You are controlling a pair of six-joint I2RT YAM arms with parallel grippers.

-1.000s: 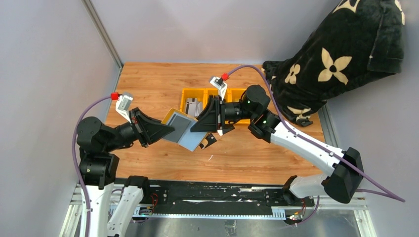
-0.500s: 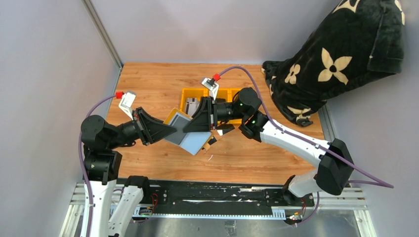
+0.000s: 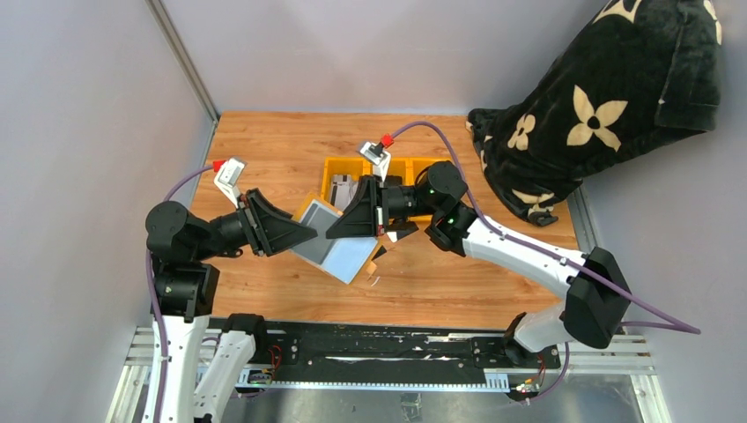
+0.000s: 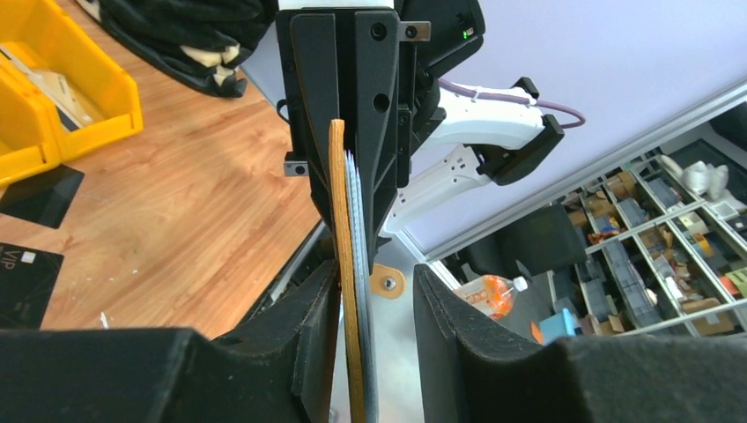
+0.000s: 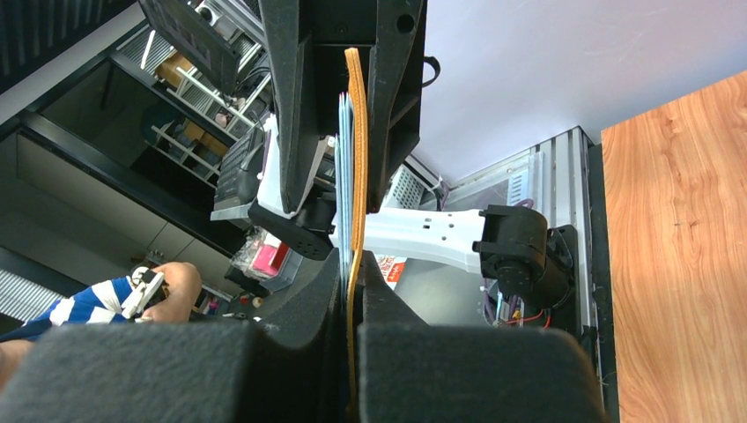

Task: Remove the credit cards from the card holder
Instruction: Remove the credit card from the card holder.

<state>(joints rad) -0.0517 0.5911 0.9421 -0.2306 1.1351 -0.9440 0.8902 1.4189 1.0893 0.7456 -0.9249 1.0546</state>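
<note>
The mustard-yellow card holder (image 3: 337,245) hangs open above the table between both grippers, its grey-blue lining facing up. My right gripper (image 3: 345,227) is shut on its far edge; in the right wrist view the pads (image 5: 388,291) pinch the yellow edge (image 5: 355,176). My left gripper (image 3: 302,236) is open around the near edge; in the left wrist view the card holder (image 4: 349,264) rests against one finger (image 4: 313,308), with a gap to the other. Two black credit cards (image 3: 403,232) (image 3: 380,254) lie on the table under the right arm, and also show in the left wrist view (image 4: 40,194) (image 4: 22,282).
Yellow plastic bins (image 3: 337,164) with grey items stand behind the card holder; they also show in the left wrist view (image 4: 62,84). A black flower-patterned blanket (image 3: 608,97) fills the back right corner. Walls close in the left and back edges.
My right gripper moved left onto the card holder's far edge and closed on it. The card holder shifted slightly toward the front. The left arm shifted a little.
</note>
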